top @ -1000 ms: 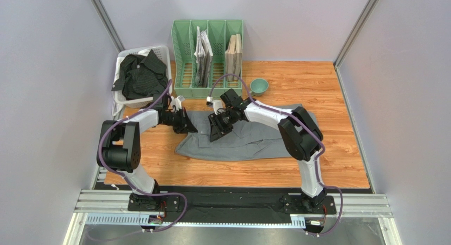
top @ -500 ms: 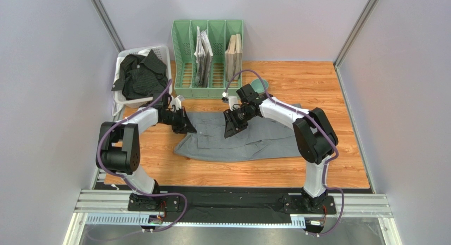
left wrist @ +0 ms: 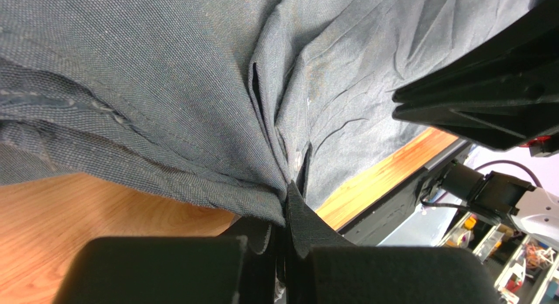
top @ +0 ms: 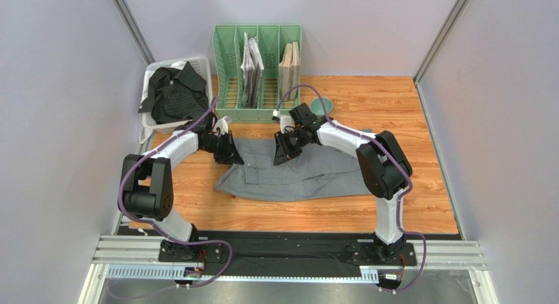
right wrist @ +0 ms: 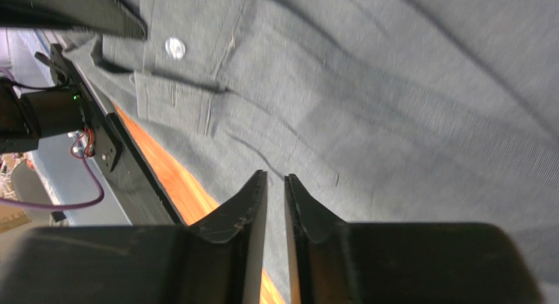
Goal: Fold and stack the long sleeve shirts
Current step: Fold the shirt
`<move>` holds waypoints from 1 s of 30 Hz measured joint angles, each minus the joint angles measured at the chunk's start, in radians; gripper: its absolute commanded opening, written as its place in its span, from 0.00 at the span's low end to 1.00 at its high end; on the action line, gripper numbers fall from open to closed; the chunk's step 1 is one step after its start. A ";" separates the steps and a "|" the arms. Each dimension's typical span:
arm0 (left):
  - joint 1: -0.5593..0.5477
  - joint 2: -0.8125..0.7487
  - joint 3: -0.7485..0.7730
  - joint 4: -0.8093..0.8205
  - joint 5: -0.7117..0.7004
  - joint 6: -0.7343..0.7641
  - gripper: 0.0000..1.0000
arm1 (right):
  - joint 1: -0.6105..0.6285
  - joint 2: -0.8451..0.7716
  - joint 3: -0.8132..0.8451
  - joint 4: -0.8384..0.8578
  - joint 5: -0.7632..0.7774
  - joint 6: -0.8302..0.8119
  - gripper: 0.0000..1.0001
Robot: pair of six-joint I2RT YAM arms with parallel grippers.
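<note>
In front of the rack (top: 226, 68) the grey shirt (top: 295, 176) is pinched at one edge by the closed left gripper (left wrist: 287, 192); the right gripper (right wrist: 274, 179) is seen narrowly parted and empty, so the shirt could be missed and dragged crooked.

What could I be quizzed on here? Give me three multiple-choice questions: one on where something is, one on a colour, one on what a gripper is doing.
1. Where is the black striped shirt?
A) hung on the back wall
B) in the white basket
C) flat on the table

2. What colour is the shirt spread on the table?
A) grey
B) red
C) white

3. What is the left gripper doing?
A) holding a cup
B) hanging wide open over bare wood
C) pinching the grey shirt

Answers: 1 B, it lies heaped in the basket at the far left. 2 A, the overhead view shows plain grey cloth. 3 C, its wrist view shows cloth clamped between shut fingers.
</note>
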 measured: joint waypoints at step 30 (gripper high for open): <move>-0.010 -0.045 0.001 -0.031 -0.010 0.011 0.00 | 0.075 0.078 0.075 0.073 0.171 0.056 0.02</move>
